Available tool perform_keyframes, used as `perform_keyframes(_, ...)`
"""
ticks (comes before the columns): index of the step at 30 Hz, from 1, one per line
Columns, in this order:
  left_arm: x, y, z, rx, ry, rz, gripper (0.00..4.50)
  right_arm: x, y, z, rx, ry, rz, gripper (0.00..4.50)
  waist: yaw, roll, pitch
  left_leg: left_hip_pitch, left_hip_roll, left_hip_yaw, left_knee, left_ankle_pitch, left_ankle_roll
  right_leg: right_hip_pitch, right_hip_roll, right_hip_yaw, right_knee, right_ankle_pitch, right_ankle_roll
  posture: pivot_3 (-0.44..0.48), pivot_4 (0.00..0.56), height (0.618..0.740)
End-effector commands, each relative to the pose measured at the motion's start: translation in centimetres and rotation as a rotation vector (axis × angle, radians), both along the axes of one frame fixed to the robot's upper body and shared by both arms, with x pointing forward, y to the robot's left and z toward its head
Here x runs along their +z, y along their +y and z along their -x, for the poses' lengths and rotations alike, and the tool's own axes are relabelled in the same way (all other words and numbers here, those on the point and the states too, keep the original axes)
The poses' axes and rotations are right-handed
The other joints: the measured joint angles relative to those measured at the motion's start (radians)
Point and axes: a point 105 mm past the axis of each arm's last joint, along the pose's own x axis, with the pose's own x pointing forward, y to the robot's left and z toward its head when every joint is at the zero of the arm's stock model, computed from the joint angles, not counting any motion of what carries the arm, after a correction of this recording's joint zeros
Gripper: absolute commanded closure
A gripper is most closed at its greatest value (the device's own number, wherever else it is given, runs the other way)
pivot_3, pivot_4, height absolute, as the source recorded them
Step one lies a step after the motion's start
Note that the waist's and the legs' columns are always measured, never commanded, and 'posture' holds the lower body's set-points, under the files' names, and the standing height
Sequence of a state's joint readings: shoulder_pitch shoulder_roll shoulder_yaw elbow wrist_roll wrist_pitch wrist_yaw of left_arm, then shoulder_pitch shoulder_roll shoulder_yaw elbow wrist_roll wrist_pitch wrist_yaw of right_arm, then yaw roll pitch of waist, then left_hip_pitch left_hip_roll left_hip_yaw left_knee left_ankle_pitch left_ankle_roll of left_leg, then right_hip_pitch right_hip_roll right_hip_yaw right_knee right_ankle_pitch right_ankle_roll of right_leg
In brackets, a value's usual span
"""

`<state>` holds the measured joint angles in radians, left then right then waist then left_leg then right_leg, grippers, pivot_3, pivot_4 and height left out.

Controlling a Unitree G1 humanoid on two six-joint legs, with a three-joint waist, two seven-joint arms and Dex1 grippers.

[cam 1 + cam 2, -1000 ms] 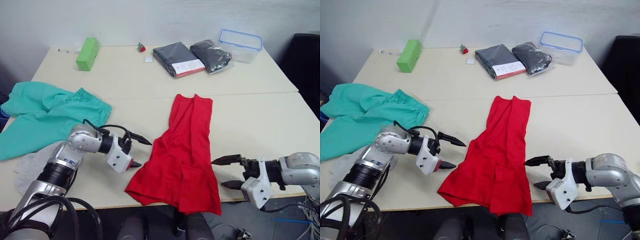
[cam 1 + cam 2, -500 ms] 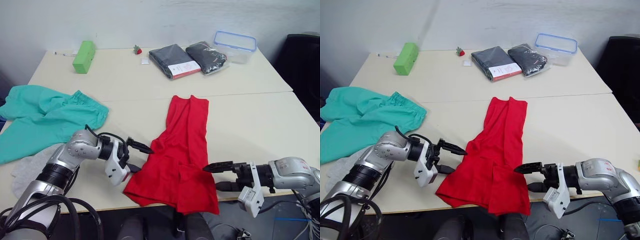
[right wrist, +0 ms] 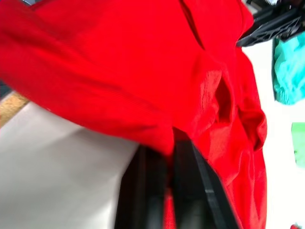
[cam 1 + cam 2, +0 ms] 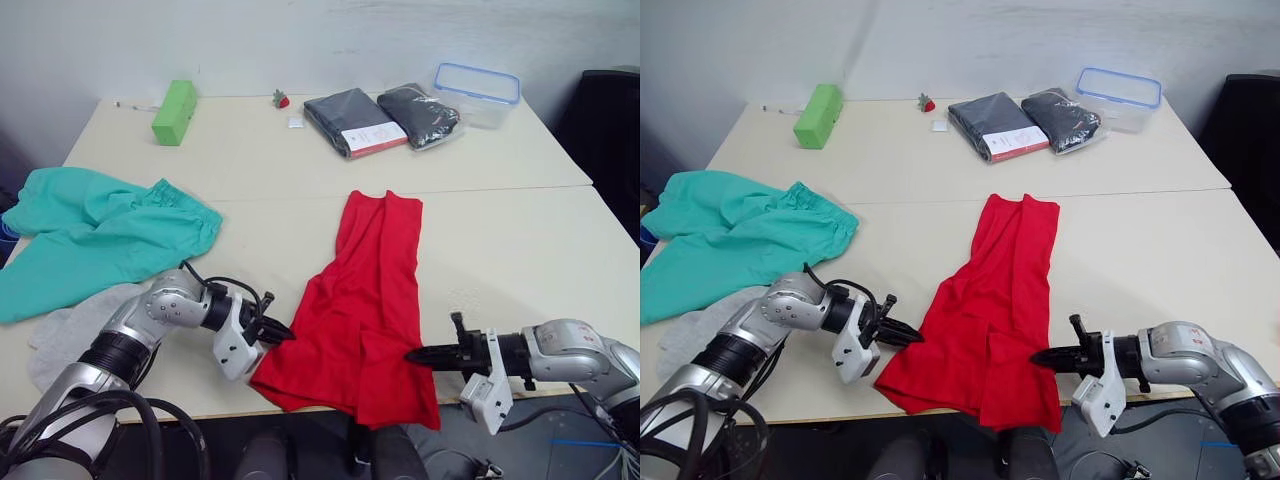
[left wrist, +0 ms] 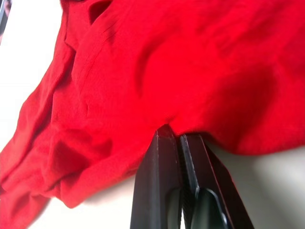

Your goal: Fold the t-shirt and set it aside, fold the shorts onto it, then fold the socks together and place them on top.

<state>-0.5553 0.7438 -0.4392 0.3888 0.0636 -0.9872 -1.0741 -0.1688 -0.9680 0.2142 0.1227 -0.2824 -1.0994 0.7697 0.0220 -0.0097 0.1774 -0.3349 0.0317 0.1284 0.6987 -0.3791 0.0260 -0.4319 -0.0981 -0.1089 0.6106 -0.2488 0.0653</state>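
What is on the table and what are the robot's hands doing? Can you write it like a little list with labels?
t-shirt: red, lying crumpled lengthwise at the table's near edge
left gripper: shut on the t-shirt's left edge
right gripper: shut on the t-shirt's right edge
shorts: teal, spread out on the robot's left, not folded
socks: grey, beside the shorts at the near edge
far side: green block, two dark packaged garments, clear box

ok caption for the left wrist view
Left hand shut on the edge of the red t-shirt.
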Motion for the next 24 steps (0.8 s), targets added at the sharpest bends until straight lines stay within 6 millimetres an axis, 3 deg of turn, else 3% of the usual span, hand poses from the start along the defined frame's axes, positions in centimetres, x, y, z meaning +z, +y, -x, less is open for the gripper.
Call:
perform_keyframes(1, 0.7, -0.6, 0.3, 0.025, 0.041, 0.055, 4.5, 1.6, 0.5, 0.0, -0.056, 0.03, -0.112, 4.49, 0.0, 0.0, 0.0, 0.0, 0.0, 0.0, 0.0, 0.0, 0.0, 0.0, 0.0, 0.0, 0.0, 0.0, 0.0, 0.0, 0.15, 0.74)
perform_keyframes(10, 2.2, -0.8, 0.5, 0.15, 0.146, 0.156, 4.5, 4.1, 1.1, 0.0, -0.158, 0.112, -0.238, 4.49, -0.001, 0.0, 0.0, -0.001, 0.0, -0.002, 0.0, 0.0, 0.0, 0.0, -0.001, 0.002, -0.002, 0.0, 0.0, 0.0, 0.15, 0.74)
perform_keyframes(24, 2.0, 0.1, 5.2, 0.192, 0.35, 0.075, 4.5, 3.0, 1.4, 3.5, -0.089, 0.226, -0.197, 4.49, 0.001, 0.001, 0.001, 0.0, 0.001, -0.004, 0.0, -0.001, -0.002, 0.001, -0.001, 0.003, -0.003, -0.001, -0.001, 0.0, 0.15, 0.74)
